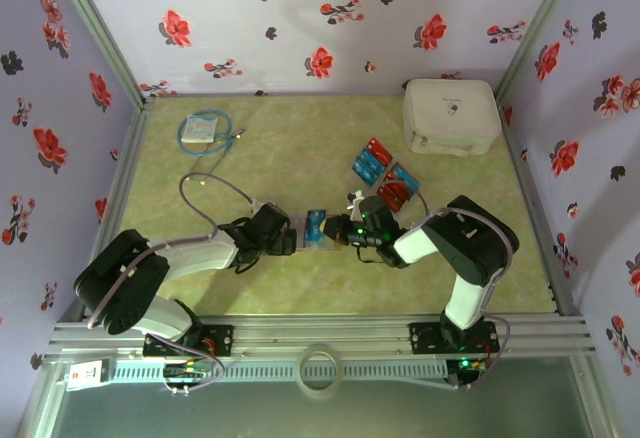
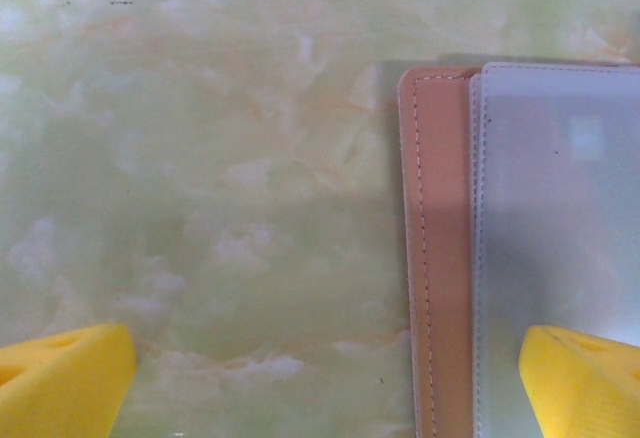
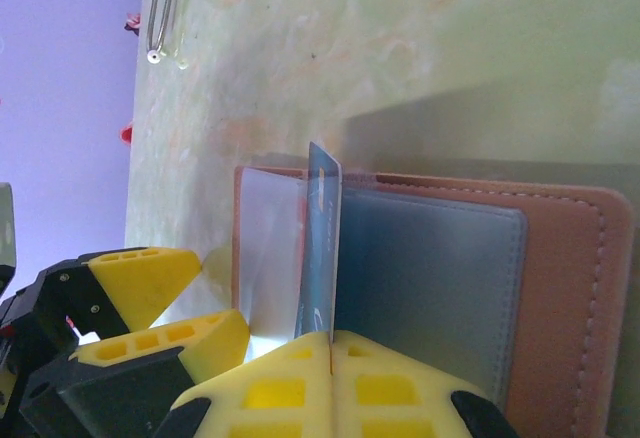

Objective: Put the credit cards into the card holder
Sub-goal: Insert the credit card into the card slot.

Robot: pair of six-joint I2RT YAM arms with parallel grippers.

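The tan card holder [image 3: 572,288] lies open on the table, its grey pocket [image 3: 430,268] on one side and a clear sleeve [image 3: 268,248] on the other. My right gripper [image 3: 330,358] is shut on a blue credit card [image 3: 322,238], which stands on edge at the holder's fold between sleeve and pocket. My left gripper [image 2: 325,388] is open and straddles the holder's stitched edge [image 2: 437,258], one yellow finger [image 2: 585,378] over the sleeve and the other over bare table. From above, both grippers [image 1: 292,238] [image 1: 346,230] meet at the holder [image 1: 316,230]. Loose red and blue credit cards [image 1: 385,173] lie behind the right arm.
A big white zip case [image 1: 450,115] stands at the back right. A packet with a blue cable [image 1: 205,130] lies at the back left, and a thin grey cable [image 1: 205,193] loops from the left arm. Flowered walls enclose the table on three sides.
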